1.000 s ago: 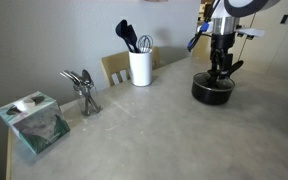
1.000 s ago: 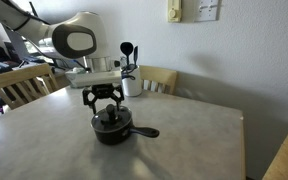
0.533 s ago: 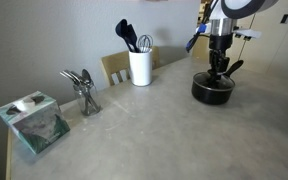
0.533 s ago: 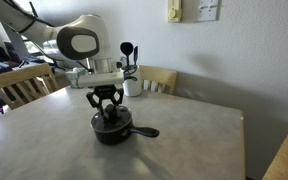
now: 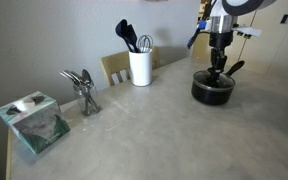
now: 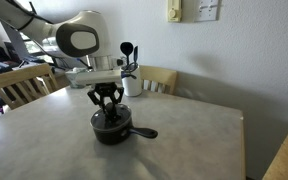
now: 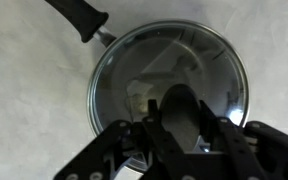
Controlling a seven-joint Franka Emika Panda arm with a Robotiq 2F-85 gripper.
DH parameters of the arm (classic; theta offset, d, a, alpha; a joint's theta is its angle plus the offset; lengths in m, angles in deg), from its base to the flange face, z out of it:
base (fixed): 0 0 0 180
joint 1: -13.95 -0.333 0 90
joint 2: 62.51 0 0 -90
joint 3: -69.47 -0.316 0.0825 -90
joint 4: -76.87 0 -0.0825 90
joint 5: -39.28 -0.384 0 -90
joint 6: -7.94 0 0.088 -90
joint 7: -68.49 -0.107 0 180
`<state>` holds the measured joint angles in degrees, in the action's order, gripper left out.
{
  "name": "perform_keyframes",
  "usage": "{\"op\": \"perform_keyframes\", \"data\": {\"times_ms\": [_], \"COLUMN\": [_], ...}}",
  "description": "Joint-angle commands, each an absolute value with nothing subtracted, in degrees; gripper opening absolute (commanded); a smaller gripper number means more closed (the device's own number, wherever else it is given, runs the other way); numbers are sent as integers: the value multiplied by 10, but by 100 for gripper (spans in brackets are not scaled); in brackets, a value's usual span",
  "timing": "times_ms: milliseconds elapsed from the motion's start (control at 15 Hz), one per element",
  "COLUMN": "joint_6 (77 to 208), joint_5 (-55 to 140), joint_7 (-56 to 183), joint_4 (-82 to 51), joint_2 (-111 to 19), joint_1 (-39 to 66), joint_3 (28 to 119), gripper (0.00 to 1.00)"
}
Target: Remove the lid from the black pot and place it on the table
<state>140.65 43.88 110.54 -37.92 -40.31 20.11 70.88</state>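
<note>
- Pale walls back both exterior views. Only one shows a switch plate (image 6: pixel 174 11) high on the wall and wooden chairs (image 6: pixel 22 86) along the far edge.
- Light grey and faintly mottled, the table (image 5: pixel 154 140) fills the lower part of every view.
- A white arm (image 6: pixel 79 40) enters from the upper left in an exterior view.
- The black pot (image 5: pixel 212 90) stands on the table at the right of the frame. In an exterior view its long handle (image 6: pixel 144 132) points right; in the wrist view the handle runs to the upper left.
- The lid (image 7: pixel 169 70) sits on the pot, and its glass and metal rim are clearest from the wrist.
- The gripper (image 6: pixel 107 110) hangs over the lid's middle with its fingers drawn in. They clamp the knob.
- A white utensil holder (image 5: pixel 140 68), a bunch of metal utensils (image 5: pixel 82 88) and a tissue box (image 5: pixel 32 122) at lower left appear together in an exterior view.
</note>
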Motion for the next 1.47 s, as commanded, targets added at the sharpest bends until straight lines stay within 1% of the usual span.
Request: {"op": "perform_keyframes", "data": {"times_ms": [0, 267, 467, 800, 1067, 1400], "joint_6": [1399, 1368, 1314, 1264, 1279, 1309], "joint_5": [447, 439, 413, 373, 348, 379], "joint_7": [1057, 1011, 978, 881, 784, 639], "joint_4": [-396, -391, -381, -354, -326, -286], "joint_2": [-443, -458, -463, -448, -417, -354], "joint_1": [199, 191, 183, 151, 115, 56], "joint_3": [706, 698, 680, 653, 637, 641], "gripper": [15, 15, 15, 15, 15, 15]}}
